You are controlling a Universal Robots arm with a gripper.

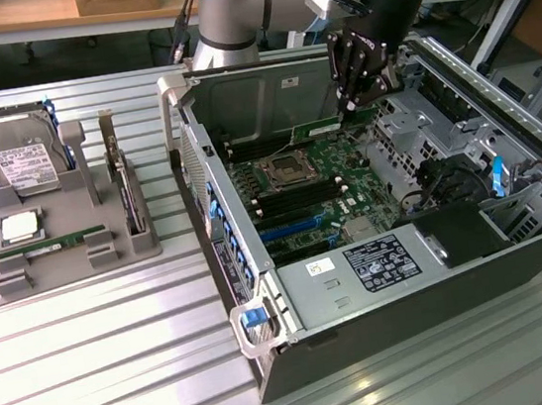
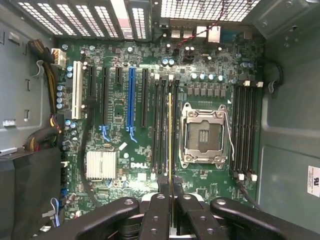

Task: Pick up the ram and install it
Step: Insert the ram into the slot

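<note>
I see a ribbed, glossy metal worktop (image 1: 105,384), a matt grey plastic tray (image 1: 68,251), a bare sheet-metal computer case (image 1: 267,93), and matt black jaws gripping the thin green circuit-board ram (image 2: 170,145).

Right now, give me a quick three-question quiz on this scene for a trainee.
1. True or false: the gripper is shut on the ram.
2. The gripper hangs over: A the hard drive; B the open case; C bare table.
3. How many ram sticks lie in the tray?
Key: 1 true; 2 B; 3 one.
</note>
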